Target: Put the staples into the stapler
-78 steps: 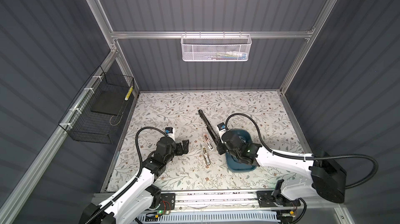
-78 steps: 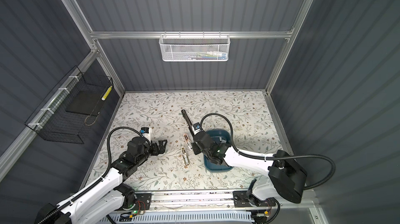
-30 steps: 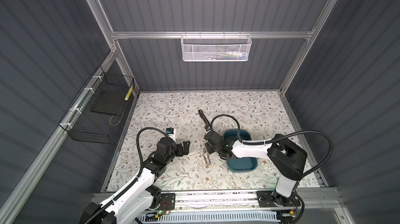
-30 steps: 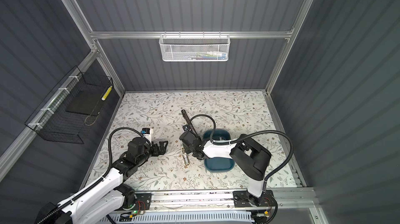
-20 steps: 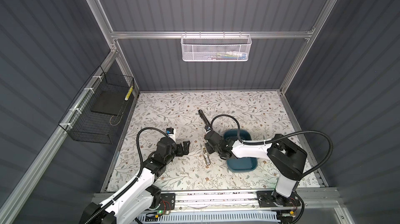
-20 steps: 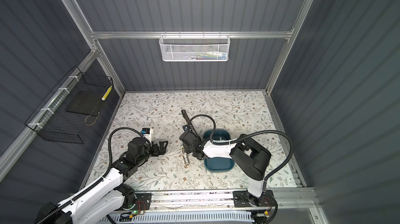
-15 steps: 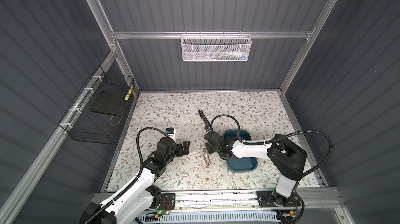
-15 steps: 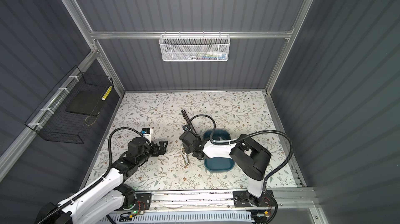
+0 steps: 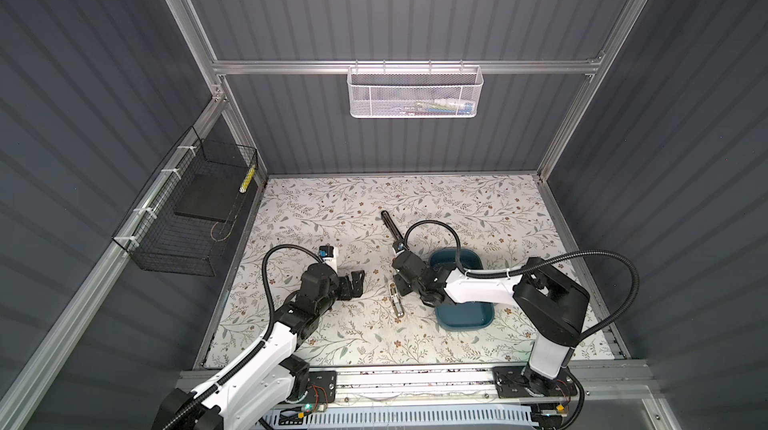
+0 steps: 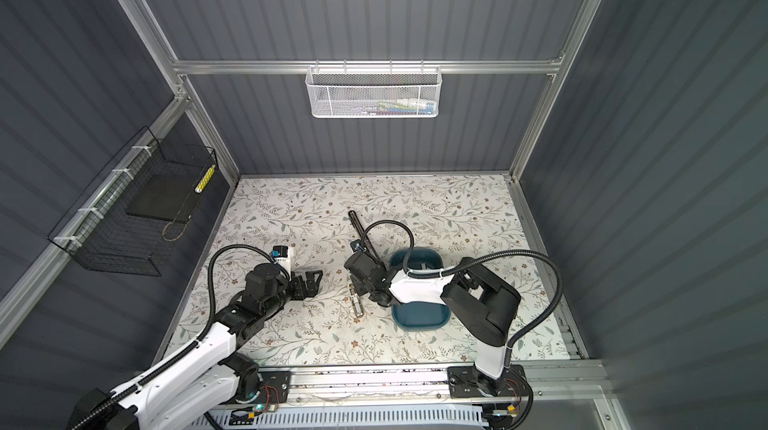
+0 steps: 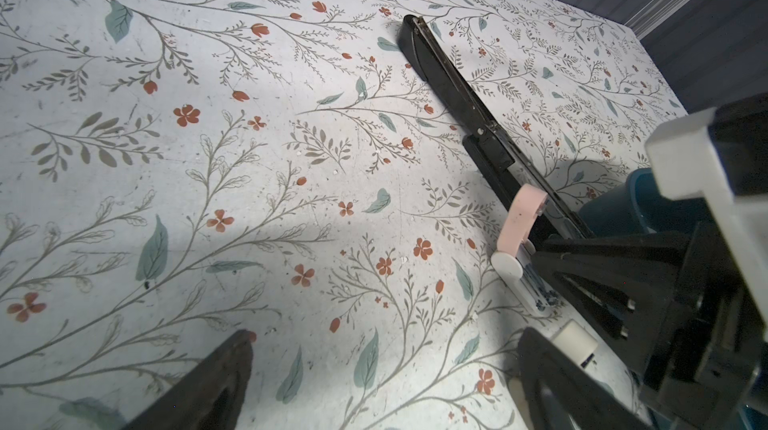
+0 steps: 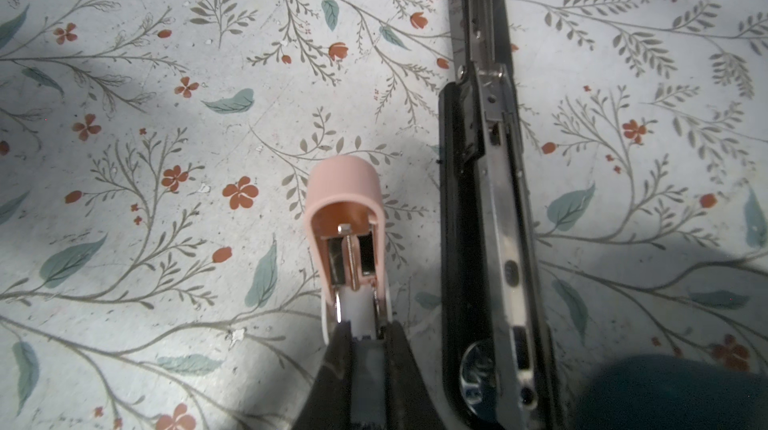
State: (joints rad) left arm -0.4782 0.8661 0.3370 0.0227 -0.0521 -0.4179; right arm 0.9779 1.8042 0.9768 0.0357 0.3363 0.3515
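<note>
the pink stapler [image 12: 345, 186] lies opened flat near the middle of the table [image 9: 324, 207], a little toward 6 o'clock. its long axis runs about 11 to 5 o'clock, with the pink lid end pointing to 11 and the white channel end to 5. in both top views the pale stapler that shows is another one (the pink one sits under the right arm).

the black stapler [image 9: 390, 226], also opened flat, lies near it on the 1 o'clock side, parallel but not touching, its far tip at 11.

the right gripper [image 12: 365, 334] is pressed nearly together, pinching a grey staple strip [image 12: 365, 359] between its fingers [image 12: 337, 359], over the white channel just behind the lid. which way the strip's long axis runs i cannot tell.

the tray [image 9: 465, 319] sits at 3 o'clock of the pink stapler, partly under the right arm.

the left gripper [image 9: 358, 284] is spread wide and empty, at 9 o'clock of the pink stapler and well apart from it, fingers pointing toward 3.
</note>
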